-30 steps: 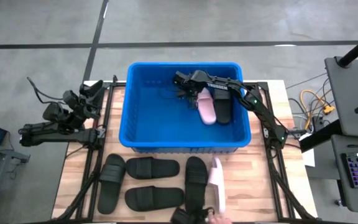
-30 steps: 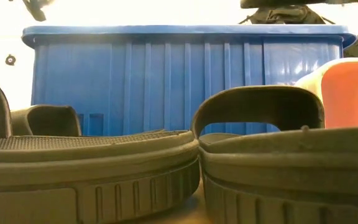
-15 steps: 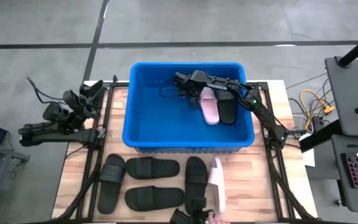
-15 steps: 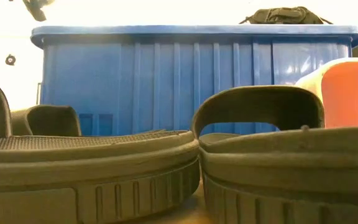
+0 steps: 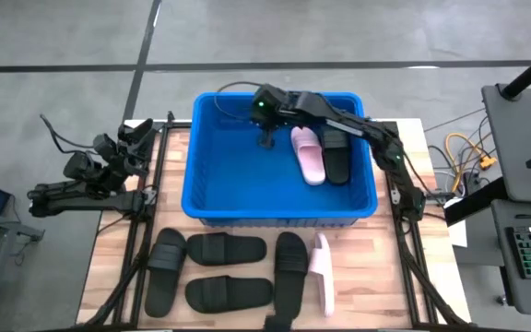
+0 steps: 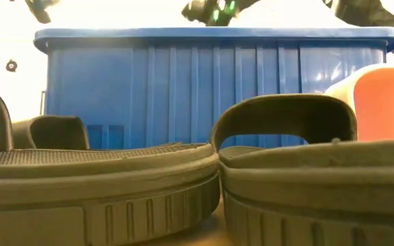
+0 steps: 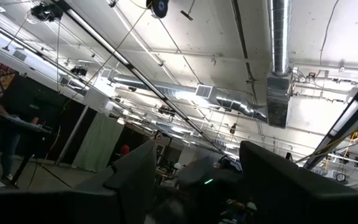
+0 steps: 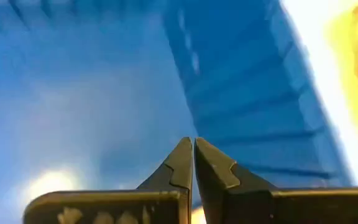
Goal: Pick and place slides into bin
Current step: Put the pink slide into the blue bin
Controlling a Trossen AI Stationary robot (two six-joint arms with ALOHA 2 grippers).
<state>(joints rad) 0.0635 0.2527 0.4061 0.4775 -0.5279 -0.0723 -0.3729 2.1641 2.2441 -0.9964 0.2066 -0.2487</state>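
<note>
Right end effector (image 5: 267,140) hung pinched empty over the bin (image 5: 212,207); slides (image 5: 213,248) looked light, flexible; strap best hold.

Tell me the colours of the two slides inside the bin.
Pale pink slide, black slide; high view.

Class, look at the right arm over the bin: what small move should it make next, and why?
Probably open and reach down into the bin toward the pink slide. The right gripper is shut and empty; a pink slide and a black slide lie inside.
</note>
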